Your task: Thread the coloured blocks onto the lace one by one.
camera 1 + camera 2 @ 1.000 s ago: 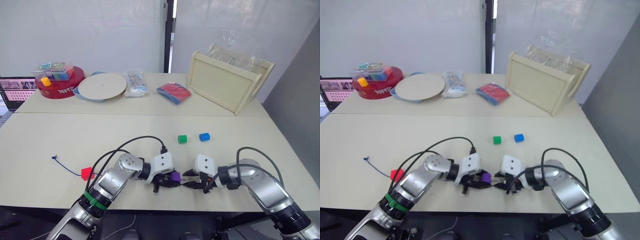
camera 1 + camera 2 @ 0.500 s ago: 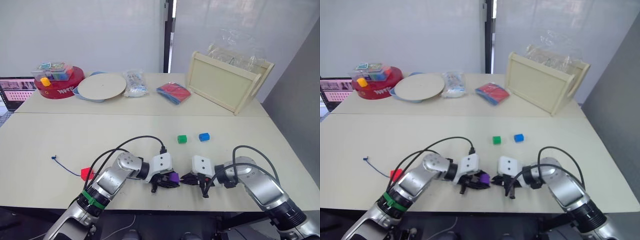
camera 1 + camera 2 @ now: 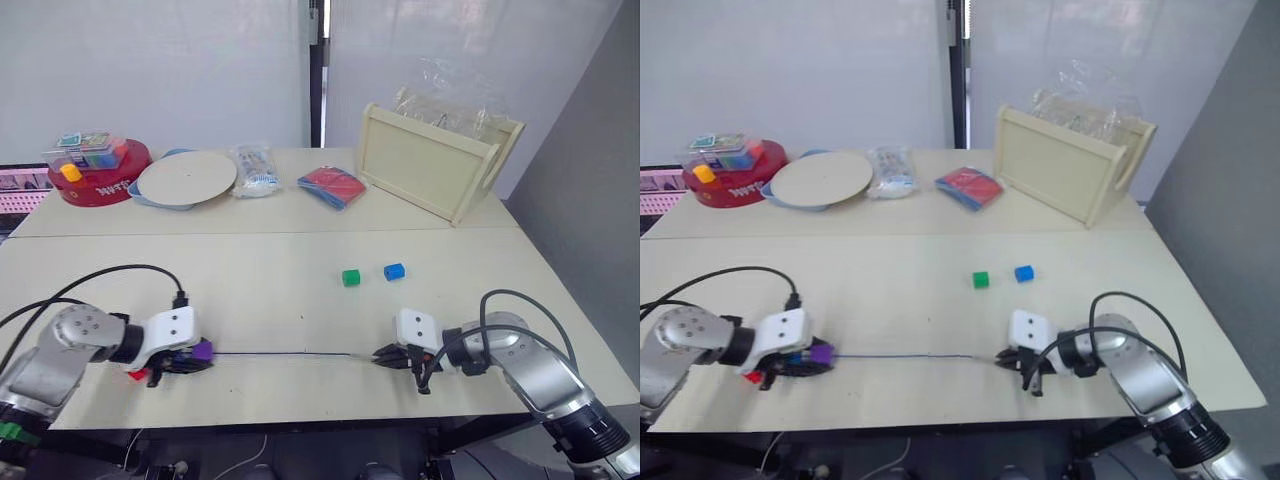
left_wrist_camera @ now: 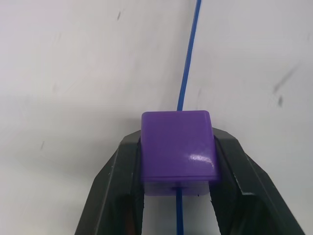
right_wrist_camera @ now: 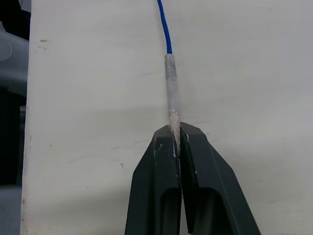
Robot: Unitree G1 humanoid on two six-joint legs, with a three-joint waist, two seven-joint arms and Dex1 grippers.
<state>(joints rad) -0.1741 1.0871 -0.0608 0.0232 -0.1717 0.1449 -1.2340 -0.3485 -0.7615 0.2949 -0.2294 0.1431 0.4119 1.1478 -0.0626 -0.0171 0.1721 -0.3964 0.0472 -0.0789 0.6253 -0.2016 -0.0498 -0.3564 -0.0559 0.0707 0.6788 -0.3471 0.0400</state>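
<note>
Spanning the near edge of a cream table (image 3: 300, 290), the lace (image 3: 290, 354) runs taut between both grippers. Left gripper (image 4: 178, 161) clamps the purple block (image 4: 178, 149), already threaded; a red block (image 3: 137, 375) lies beside it. Right gripper (image 5: 176, 139) is pinched tight on the lace's pale tip (image 5: 171, 85). Green block (image 3: 350, 278) and blue block (image 3: 394, 271) sit mid-table. A second table behind carries a wooden tray (image 3: 425, 170), round board (image 3: 185, 179) and red tub (image 3: 95, 178), before white walls.

Silver-grey arms, white wrist blocks, looping black cables — each claw (image 4: 178, 196) has two black fingers.
</note>
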